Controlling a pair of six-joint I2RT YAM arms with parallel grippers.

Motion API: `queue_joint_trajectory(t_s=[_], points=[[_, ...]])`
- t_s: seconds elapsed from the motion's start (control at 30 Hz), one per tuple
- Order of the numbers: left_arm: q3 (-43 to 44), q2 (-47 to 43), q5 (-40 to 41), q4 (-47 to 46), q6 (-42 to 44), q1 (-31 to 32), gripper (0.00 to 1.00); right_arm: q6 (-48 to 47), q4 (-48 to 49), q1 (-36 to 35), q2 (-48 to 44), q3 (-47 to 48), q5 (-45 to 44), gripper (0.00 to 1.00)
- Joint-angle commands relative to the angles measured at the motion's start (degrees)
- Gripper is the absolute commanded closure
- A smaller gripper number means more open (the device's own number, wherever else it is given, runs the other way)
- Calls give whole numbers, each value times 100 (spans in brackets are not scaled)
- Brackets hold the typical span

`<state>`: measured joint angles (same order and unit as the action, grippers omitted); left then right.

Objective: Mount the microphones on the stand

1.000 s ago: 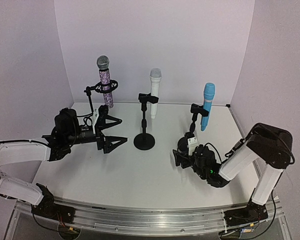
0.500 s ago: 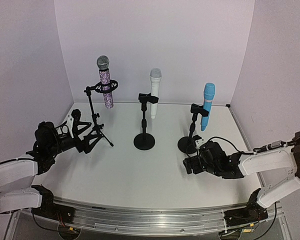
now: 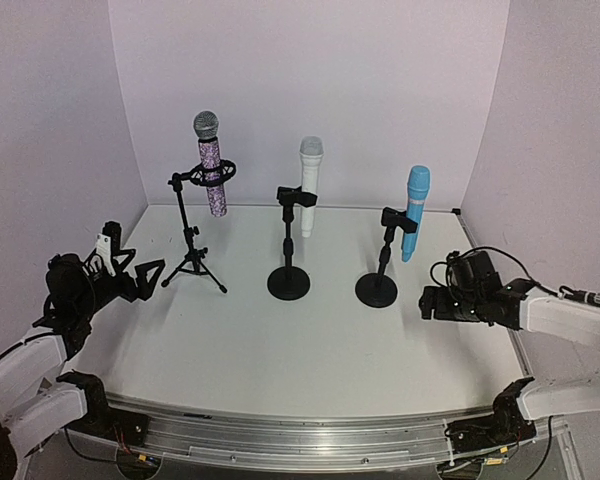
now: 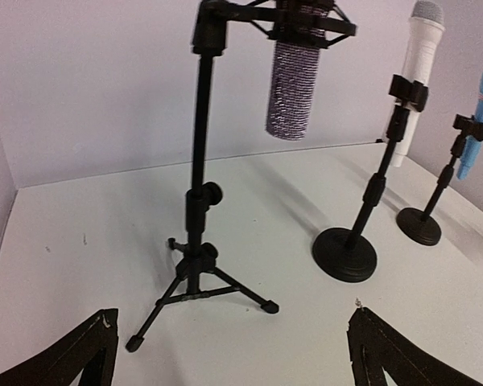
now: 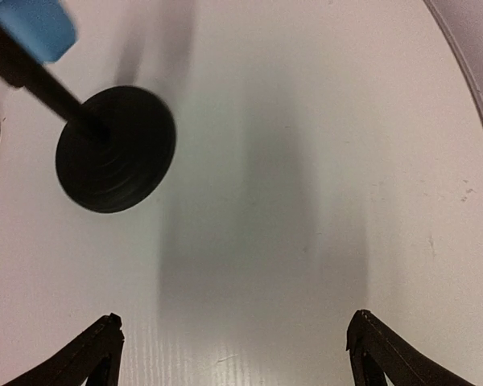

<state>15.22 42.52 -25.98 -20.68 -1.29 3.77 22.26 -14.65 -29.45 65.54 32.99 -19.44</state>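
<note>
"Starting with the microphones: where does each one sit?" asks the first inspector.

"All three are clipped upright on stands in a row across the far half of the table (image 3: 280, 350)," the second replies. "The purple-glitter microphone (image 3: 212, 175) hangs in the ring mount of the tripod stand (image 3: 190, 250) toward the far left corner. The white microphone (image 3: 309, 185) is on the middle round-base stand (image 3: 288, 283). The light blue microphone (image 3: 415, 210) is on the right round-base stand (image 3: 377, 290)."

"And the grippers?"

"The left gripper (image 3: 132, 262) is raised high by the table's left edge and faces the tripod. Its jaws are spread wide with nothing between them, and it is clear of the tripod's legs. The right gripper (image 3: 430, 303) is near the right edge, close to the right stand's base but not touching it. Its jaws are also spread wide and it carries nothing."
</note>
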Motion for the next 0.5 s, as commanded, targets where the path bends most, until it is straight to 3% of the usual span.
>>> queue_joint_trajectory(t_s=[0.0,0.23,0.47], points=[[51,-191,104,743,91,-346,0,78,-504,860,-585,85,520,6],[155,-345,22,1421,589,-617,0,-1606,-312,1789,-1213,100,1419,3],[458,-421,939,1827,-11,-647,0,-1814,1282,2342,-2260,-1220,2155,2]])
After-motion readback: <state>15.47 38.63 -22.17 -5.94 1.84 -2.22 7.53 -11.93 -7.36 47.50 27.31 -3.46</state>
